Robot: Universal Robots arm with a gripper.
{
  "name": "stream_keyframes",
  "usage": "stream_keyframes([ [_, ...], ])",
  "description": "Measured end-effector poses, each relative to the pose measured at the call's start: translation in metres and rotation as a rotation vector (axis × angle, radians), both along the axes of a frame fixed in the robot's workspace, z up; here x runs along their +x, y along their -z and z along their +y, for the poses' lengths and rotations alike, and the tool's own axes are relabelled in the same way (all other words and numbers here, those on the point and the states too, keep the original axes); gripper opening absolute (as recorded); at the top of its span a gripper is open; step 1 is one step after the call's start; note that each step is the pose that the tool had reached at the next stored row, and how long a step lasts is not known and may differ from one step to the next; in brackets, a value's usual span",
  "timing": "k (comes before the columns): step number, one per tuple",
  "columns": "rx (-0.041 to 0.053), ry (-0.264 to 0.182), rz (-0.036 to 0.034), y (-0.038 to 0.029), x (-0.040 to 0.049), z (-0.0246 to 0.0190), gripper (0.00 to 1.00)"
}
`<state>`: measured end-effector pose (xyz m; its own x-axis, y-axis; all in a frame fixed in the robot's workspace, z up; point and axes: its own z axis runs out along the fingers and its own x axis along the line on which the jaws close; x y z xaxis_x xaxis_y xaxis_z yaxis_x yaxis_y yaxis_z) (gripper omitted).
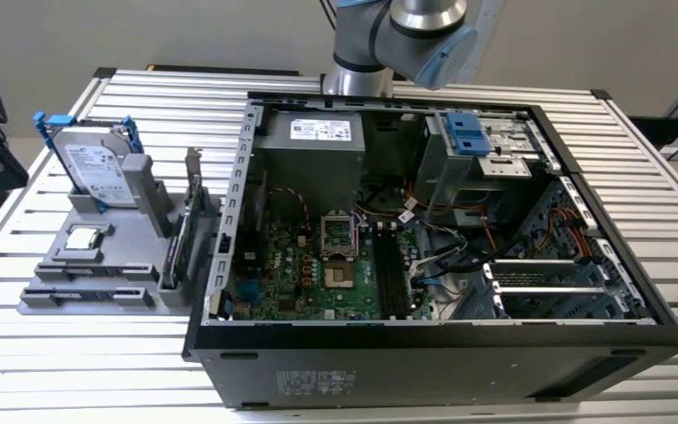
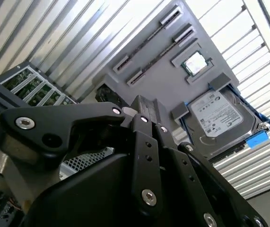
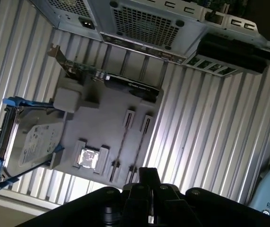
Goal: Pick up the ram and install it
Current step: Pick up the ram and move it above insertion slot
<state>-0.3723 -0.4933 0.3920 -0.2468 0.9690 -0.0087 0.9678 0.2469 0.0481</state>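
Two ram sticks stand on edge in clip slots at the front of a grey holder point(image 1: 103, 256) on the exterior view's left: one ram stick point(image 1: 89, 276) point(image 2: 146, 42) point(image 3: 122, 144) and a second point(image 1: 86, 297) point(image 2: 159, 56) point(image 3: 140, 146) beside it. My gripper point(image 2: 145, 108) point(image 3: 149, 176) hangs high above that holder, well clear of the sticks, its black fingers shut with nothing between them. In the exterior view the arm point(image 1: 410, 35) reaches in from behind the open computer case point(image 1: 433, 353).
The holder also carries a hard drive in a blue frame point(image 1: 92, 168) point(image 2: 220, 118) point(image 3: 26, 137), a processor chip point(image 1: 84, 237) point(image 2: 195, 63) point(image 3: 88, 157) and an upright card with a metal bracket point(image 1: 198, 212). Long dark memory slots point(image 1: 388, 278) lie beside the socket on the case's motherboard. Cables cross the case interior.
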Motion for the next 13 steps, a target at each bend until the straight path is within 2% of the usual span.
stream_keyframes([
  [1,0.0,0.01,0.0009,0.0001,0.0,0.0,0.0],
  [6,0.0,0.052,0.0137,0.0001,-0.0003,0.0,0.0],
  [13,0.0002,0.135,0.0232,0.0,-0.0005,0.0,0.0],
])
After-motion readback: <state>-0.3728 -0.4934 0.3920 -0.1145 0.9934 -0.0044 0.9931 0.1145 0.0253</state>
